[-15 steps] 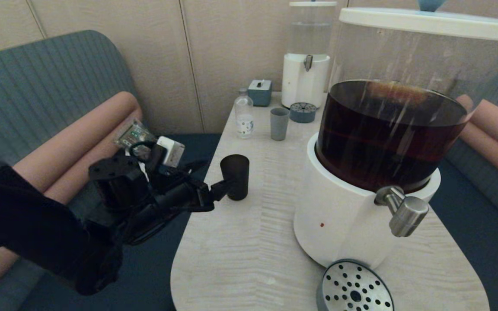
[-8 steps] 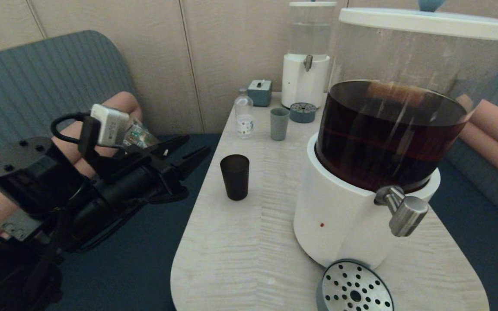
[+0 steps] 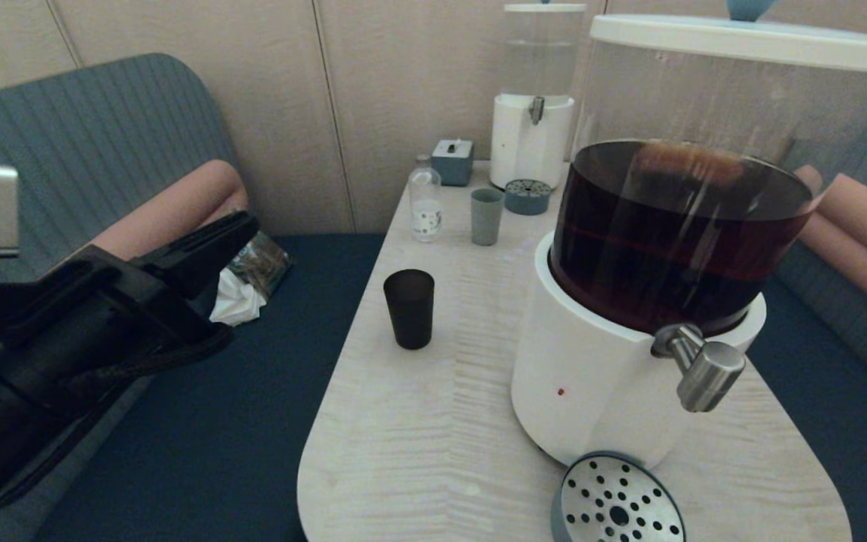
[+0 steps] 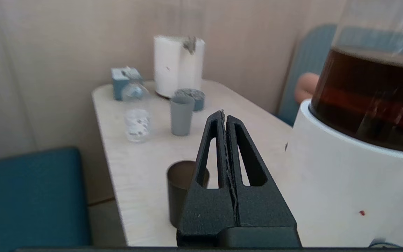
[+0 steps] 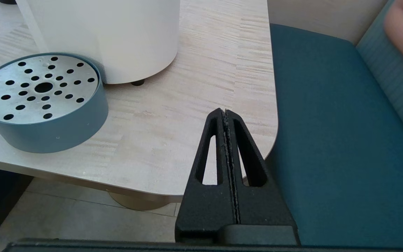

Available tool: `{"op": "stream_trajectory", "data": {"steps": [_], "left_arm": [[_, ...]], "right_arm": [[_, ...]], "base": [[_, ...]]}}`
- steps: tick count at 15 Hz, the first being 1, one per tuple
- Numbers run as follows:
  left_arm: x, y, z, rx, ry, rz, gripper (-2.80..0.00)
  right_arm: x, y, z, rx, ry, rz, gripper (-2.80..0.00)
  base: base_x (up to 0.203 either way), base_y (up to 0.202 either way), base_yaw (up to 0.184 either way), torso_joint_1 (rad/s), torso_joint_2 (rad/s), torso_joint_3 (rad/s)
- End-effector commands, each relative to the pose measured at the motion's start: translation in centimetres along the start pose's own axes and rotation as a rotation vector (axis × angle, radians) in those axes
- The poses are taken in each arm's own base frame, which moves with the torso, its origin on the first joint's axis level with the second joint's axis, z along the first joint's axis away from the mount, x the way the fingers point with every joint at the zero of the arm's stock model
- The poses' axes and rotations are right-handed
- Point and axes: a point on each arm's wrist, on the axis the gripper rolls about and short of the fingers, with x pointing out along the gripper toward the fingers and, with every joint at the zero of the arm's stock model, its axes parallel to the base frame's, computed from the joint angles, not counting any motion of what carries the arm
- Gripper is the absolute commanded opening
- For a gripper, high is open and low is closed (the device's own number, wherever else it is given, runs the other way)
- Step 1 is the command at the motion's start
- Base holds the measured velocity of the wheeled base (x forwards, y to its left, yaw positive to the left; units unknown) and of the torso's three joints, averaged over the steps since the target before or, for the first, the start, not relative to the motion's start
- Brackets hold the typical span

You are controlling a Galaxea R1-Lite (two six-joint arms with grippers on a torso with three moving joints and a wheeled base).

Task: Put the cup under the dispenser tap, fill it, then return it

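The small black cup (image 3: 409,309) stands upright on the pale wooden table (image 3: 418,421), to the left of the big dispenser (image 3: 591,376) of dark brown liquid. Its steel tap (image 3: 704,369) juts out over the perforated drip tray (image 3: 618,504), with nothing under it. My left gripper (image 3: 241,224) hangs off the table's left side, well apart from the cup, shut and empty. In the left wrist view the gripper (image 4: 223,112) shows closed in front of the cup (image 4: 177,196). My right gripper (image 5: 224,111) is shut and empty near the table's near right corner, beside the drip tray (image 5: 40,91).
At the far end of the table stand a pale grey-blue tumbler (image 3: 486,216), a clear bottle (image 3: 425,199), a small blue box (image 3: 452,160) and a smaller clear-water dispenser (image 3: 531,128). Blue sofa seats (image 3: 253,421) flank the table on both sides.
My left gripper let go of the cup, drew back to the left off the table and rose, then shut. The cup stayed standing where it was. The right arm has not moved.
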Motion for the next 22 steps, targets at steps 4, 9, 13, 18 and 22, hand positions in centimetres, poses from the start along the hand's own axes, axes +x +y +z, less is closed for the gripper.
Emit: {"op": "stream_trajectory", "data": {"steps": [4,9,13,18,22], "left_arm": [[-6.4,-0.8,5.1,0.077,-0.165,0.077,-2.80],[-14.3,-3.1,5.2,0.137,-0.233,0.140,-2.80],[-19.4,-5.2,4.1,0.192,-0.319,0.137,-2.80],[-22.5,-6.1,0.9,0.222,-0.318,0.187,-2.80],[-23.6,-6.3,-0.9,0.324,-0.236,0.253,-2.80]], "right_arm": [[0.0,0.0,-0.3,0.000,0.006,0.001,-2.80],[0.1,0.0,-0.3,0.002,0.007,0.000,-2.80],[0.1,0.0,-0.3,0.000,0.007,0.001,-2.80],[0.0,0.0,-0.3,0.002,0.006,0.000,-2.80],[0.1,0.0,-0.3,0.000,0.007,0.000,-2.80]], "base": [[0.000,0.000,0.000,0.000,0.00,0.000],[0.000,0.000,0.000,0.000,0.00,0.000],[0.000,0.000,0.000,0.000,0.00,0.000],[0.000,0.000,0.000,0.000,0.00,0.000],[0.000,0.000,0.000,0.000,0.00,0.000]]}}
